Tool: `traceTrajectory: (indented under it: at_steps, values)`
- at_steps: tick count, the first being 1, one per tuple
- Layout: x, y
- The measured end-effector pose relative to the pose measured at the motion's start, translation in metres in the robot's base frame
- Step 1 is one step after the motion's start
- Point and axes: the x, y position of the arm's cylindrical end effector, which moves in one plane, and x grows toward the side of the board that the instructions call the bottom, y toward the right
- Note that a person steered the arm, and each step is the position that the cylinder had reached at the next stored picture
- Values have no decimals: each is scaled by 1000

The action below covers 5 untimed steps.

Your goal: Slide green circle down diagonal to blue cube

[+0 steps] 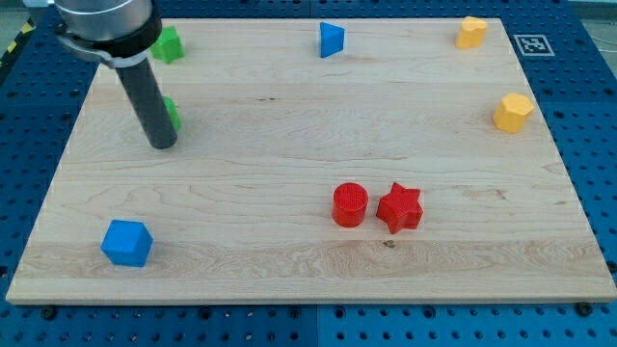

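My tip (162, 145) rests on the wooden surface (289, 270) near the view's upper left, touching or just beside the green circle (173, 113), which is mostly hidden behind the rod so only a sliver shows on the rod's right. There is no gripper here, only the bare rod, so nothing is spread or pinched. The blue cube (126, 242) sits well below, toward the view's bottom left. Another green block (169, 44) lies above by the top edge; its shape is unclear. The green circle looks like a small, stiff, light plastic piece that should slide easily on smooth wood, but its round side may let it roll off a push that is off centre. I judge the push should come from its upper side, aimed down toward the blue cube.
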Motion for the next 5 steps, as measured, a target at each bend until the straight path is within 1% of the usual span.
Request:
traceTrajectory:
  at_steps: [1, 2, 3, 4, 5]
  values:
    - [0, 8]
    - [0, -7]
    - [14, -29]
    - [5, -61]
    - [-25, -69]
